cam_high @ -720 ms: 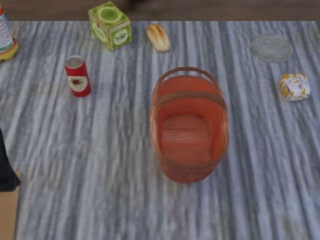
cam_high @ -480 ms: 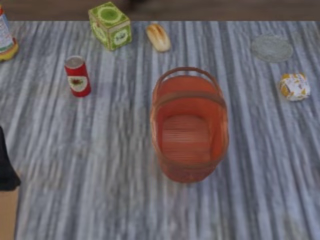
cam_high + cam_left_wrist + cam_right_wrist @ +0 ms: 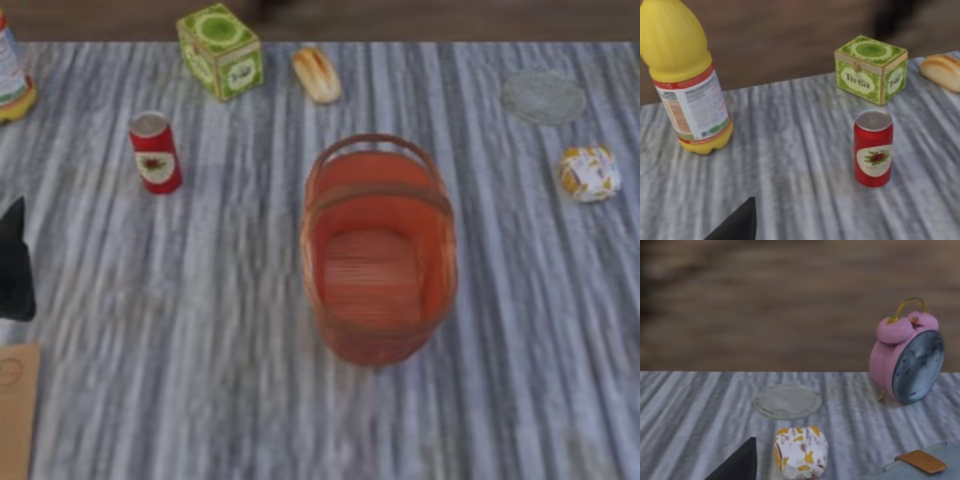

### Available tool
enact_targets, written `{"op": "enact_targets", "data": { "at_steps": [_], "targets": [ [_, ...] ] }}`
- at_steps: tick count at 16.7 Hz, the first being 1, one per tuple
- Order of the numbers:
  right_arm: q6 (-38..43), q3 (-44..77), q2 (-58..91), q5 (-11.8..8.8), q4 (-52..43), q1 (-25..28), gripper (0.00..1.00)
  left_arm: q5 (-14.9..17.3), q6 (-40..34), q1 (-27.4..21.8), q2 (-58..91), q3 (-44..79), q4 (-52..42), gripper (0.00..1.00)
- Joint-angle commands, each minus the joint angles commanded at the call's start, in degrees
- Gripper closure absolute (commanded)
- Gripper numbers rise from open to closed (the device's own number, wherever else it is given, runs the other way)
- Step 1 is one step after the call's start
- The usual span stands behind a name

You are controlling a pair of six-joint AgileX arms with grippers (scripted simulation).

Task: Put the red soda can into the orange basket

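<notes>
The red soda can (image 3: 155, 152) stands upright, well left of the orange basket (image 3: 379, 250); the left gripper (image 3: 15, 262) is nearer. Jaws' state: cannot tell.

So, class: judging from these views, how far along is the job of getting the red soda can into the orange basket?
Nothing looks done yet. The small red cylindrical soda can stands upright on the grey striped table, well apart from the large oval orange woven basket, which holds nothing. In hand: the left gripper sits at the table's left edge, short of the can and holding nothing. Left: reaching, grasping, carrying and dropping the can in.
</notes>
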Motion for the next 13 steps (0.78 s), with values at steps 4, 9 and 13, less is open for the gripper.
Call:
{"op": "enact_targets", "data": {
  "at_steps": [4,9,13],
  "targets": [
    [0.0,0.0,0.0,0.0,0.0,0.0,0.0,0.8,5.4,-1.4,21.2,21.3,-12.0,0.0],
    [0.0,0.0,0.0,0.0,0.0,0.0,0.0,1.2,12.7,-2.6,51.0,51.2,-28.8,0.0],
    [0.0,0.0,0.0,0.0,0.0,0.0,0.0,1.2,18.5,-3.5,74.7,75.0,-42.2,0.0]
  ]
}}
